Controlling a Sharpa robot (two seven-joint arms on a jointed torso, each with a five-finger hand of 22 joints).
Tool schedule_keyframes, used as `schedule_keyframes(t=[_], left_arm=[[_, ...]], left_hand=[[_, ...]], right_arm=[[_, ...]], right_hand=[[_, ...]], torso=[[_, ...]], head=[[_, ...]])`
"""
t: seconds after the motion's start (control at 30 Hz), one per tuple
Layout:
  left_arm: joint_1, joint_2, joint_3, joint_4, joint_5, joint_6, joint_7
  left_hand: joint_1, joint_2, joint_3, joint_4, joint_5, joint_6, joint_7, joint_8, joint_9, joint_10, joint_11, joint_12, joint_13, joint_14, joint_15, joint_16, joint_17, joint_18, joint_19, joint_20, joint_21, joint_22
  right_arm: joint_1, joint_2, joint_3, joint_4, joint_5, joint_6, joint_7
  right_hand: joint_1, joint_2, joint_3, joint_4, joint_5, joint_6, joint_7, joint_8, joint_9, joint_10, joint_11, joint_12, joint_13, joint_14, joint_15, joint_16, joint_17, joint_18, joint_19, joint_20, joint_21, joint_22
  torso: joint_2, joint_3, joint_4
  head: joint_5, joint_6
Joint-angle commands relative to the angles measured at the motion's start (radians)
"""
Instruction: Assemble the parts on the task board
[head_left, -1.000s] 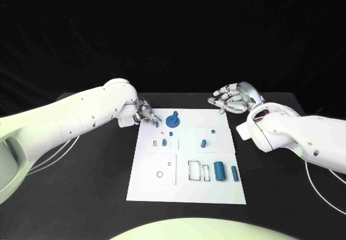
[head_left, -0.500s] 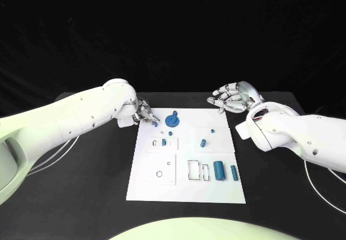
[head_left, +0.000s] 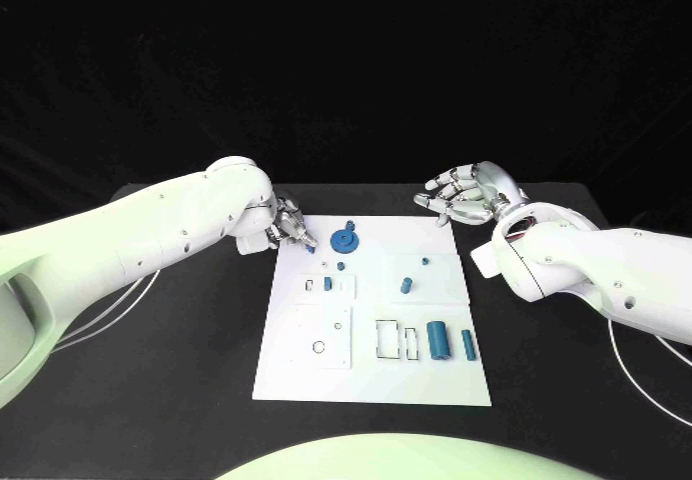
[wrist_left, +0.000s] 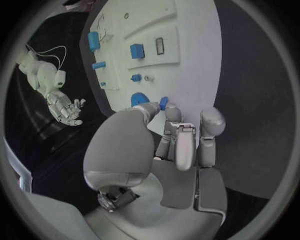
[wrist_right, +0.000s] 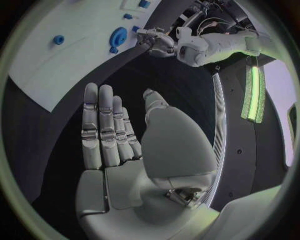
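from here i can't make out what the left hand (head_left: 284, 226) has at its fingertips: in the head view they sit at the far left corner of the task board (head_left: 375, 380), right by a small blue part (wrist_left: 163, 103), and the left wrist view shows the thumb and a finger closing beside that part, but whether it is pinched or only touched i cannot tell. the palm hides most of the contact. the blue disc (head_left: 346, 241) lies just beside the fingers, toward the board's far edge.

the right hand (head_left: 464, 198) hangs above the counter (head_left: 173, 360) off the board's far right corner, released, fingers loosely curled and together, nothing in it; the right wrist view confirms a bare palm.

the board lies in the middle of the counter. two blue cylinders (head_left: 438, 342) rest near its right edge beside outlined slots, and smaller blue pieces (head_left: 407, 286) dot the middle. these are too small to tell their shapes. i read no writing or labels anywhere on the board.

against a second ago, the left hand has barely shifted at that corner, the right hand holds the same pose, and the parts lie where they were.
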Motion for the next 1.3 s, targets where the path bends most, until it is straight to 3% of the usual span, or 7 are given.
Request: schedule_keyframes(t=[0.03,0.3,0.47,0.7,0.83,1.03,1.3], left_arm=[[0.000,-0.005,0.000,0.008,0.027,-0.010,0.016],[0.000,-0.044,0.004,0.056,0.047,-0.042,0.021],[0.000,-0.094,0.006,0.127,0.065,-0.075,0.026],[0.000,-0.174,0.007,0.251,0.071,-0.128,0.033],[0.000,-0.217,0.007,0.327,0.058,-0.162,0.037],[-0.006,-0.251,0.005,0.399,0.020,-0.194,0.030],[-0.028,-0.271,0.001,0.450,-0.035,-0.214,0.019]], left_hand=[[-0.003,-0.009,0.150,-0.128,0.001,-0.005,0.001,0.008,0.040,0.011,-0.002,-0.002,0.001,0.045,-0.001,0.005,0.075,-0.003,0.006,-0.001,0.008,0.003],[-0.055,-0.044,0.253,-0.180,0.009,0.009,-0.001,0.024,0.053,0.039,-0.006,0.017,0.023,0.051,-0.004,0.011,0.089,-0.007,0.020,-0.004,0.025,0.028],[-0.093,-0.072,0.313,-0.214,0.025,0.035,-0.009,0.025,0.055,0.071,-0.014,0.031,0.045,0.062,-0.012,0.020,0.114,-0.013,0.045,-0.011,0.045,0.061],[-0.134,-0.101,0.352,-0.245,0.099,0.069,-0.020,0.022,0.058,0.113,-0.024,0.050,0.082,0.068,-0.021,0.026,0.132,-0.021,0.073,-0.020,0.068,0.100],[-0.145,-0.107,0.358,-0.254,0.128,0.080,-0.023,0.020,0.060,0.127,-0.028,0.059,0.097,0.070,-0.024,0.028,0.138,-0.020,0.072,-0.023,0.068,0.097],[-0.149,-0.109,0.360,-0.256,0.136,0.084,-0.024,0.020,0.061,0.133,-0.029,0.063,0.104,0.071,-0.025,0.029,0.140,-0.021,0.075,-0.024,0.070,0.101],[-0.150,-0.110,0.361,-0.258,0.140,0.086,-0.025,0.020,0.061,0.136,-0.030,0.065,0.108,0.072,-0.025,0.030,0.142,-0.021,0.077,-0.024,0.072,0.104]], right_arm=[[0.000,0.001,0.000,-0.001,-0.003,0.015,0.010],[0.000,0.000,0.000,-0.003,-0.001,0.015,0.011],[0.000,-0.002,0.000,-0.003,0.000,0.016,0.011],[-0.001,-0.006,0.000,-0.004,0.001,0.016,0.011],[-0.002,-0.008,0.000,-0.004,0.002,0.016,0.011],[-0.003,-0.010,0.000,-0.003,0.002,0.016,0.010],[-0.004,-0.012,0.000,-0.001,0.002,0.017,0.009]], right_hand=[[0.005,0.003,0.007,-0.001,0.005,0.003,0.006,0.005,-0.001,0.005,0.005,-0.005,-0.001,-0.002,0.006,-0.003,-0.001,0.013,-0.001,0.005,-0.005,-0.001],[0.005,0.004,0.007,-0.001,0.007,0.003,0.006,0.005,-0.002,0.006,0.005,-0.006,-0.004,-0.002,0.006,-0.005,-0.001,0.013,-0.001,0.005,-0.005,-0.003],[0.005,0.004,0.007,-0.001,0.007,0.003,0.006,0.005,-0.002,0.006,0.005,-0.006,-0.004,-0.002,0.006,-0.005,-0.001,0.013,-0.001,0.005,-0.005,-0.003],[0.004,0.004,0.007,0.000,0.009,0.004,0.006,0.006,-0.002,0.007,0.004,-0.007,-0.006,-0.001,0.006,-0.006,-0.001,0.013,-0.001,0.005,-0.005,-0.005],[0.004,0.003,0.007,0.000,0.009,0.004,0.006,0.006,-0.002,0.008,0.004,-0.008,-0.007,-0.001,0.006,-0.006,-0.001,0.013,-0.001,0.005,-0.005,-0.005],[0.004,0.003,0.007,0.000,0.009,0.005,0.006,0.006,-0.002,0.008,0.004,-0.008,-0.007,-0.001,0.006,-0.007,-0.001,0.013,-0.001,0.005,-0.005,-0.006],[0.004,0.003,0.007,-0.001,0.010,0.005,0.006,0.006,-0.002,0.008,0.004,-0.009,-0.008,-0.001,0.006,-0.008,-0.001,0.013,-0.001,0.005,-0.005,-0.006]], torso=[[-0.001,0.0004,0.0006],[-0.002,0.0006,0.0014],[-0.005,0.0012,0.0030],[-0.008,0.0008,0.0058],[-0.006,0.0001,0.0047],[-0.007,0.0011,0.0051],[-0.006,0.0011,0.0054]], head=[[0.001,0.001],[0.004,0.001],[0.005,-0.001],[0.005,-0.006],[0.008,-0.005],[0.013,-0.008],[0.018,-0.012]])
